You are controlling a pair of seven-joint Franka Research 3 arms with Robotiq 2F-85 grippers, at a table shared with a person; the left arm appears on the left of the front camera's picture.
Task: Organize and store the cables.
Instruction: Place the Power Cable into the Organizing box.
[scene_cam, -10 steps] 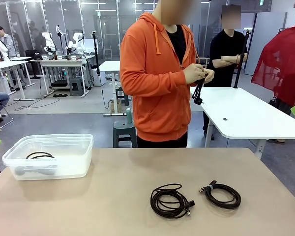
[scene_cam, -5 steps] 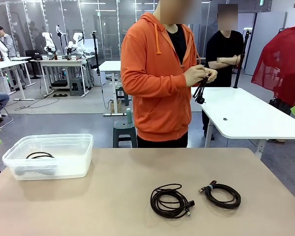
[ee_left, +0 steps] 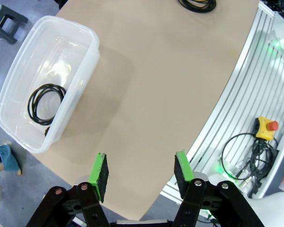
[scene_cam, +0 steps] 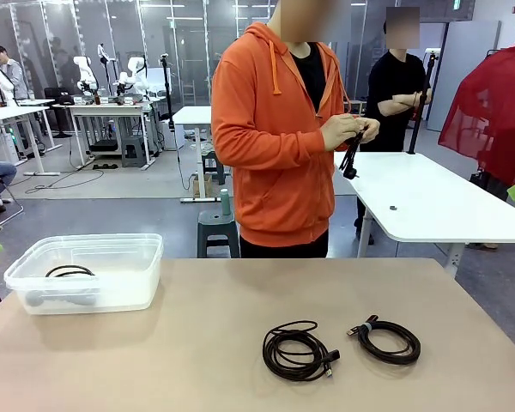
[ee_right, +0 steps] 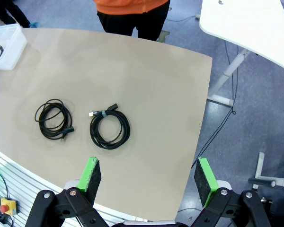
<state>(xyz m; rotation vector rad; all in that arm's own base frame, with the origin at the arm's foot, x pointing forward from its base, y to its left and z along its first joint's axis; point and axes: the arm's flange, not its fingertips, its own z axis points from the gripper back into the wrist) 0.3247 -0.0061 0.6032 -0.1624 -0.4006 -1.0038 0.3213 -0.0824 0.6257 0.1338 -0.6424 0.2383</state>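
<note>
Hanging over the near edge of the tan bench, the left tool had its green pads standing apart with nothing between them. Below it lay bare bench top and a clear plastic bin, which sat at the bench's far left corner. One coiled cable lay flat on the bin's floor. The right tool hung over the other end of the bench, its jaws spread wide and likewise empty. Two more black cables rested on the bench well apart from the bin, just beside each other and not touching. The looser coil lay on the side nearer the bin. The tighter coil, bound with a pale band near its plugs, lay to its right. At the far side a person in an orange hoodie stood with both hands at chest height. The hands held a fourth cable, which seemed to hang down in a folded bundle, though its shape was hard to make out.
</note>
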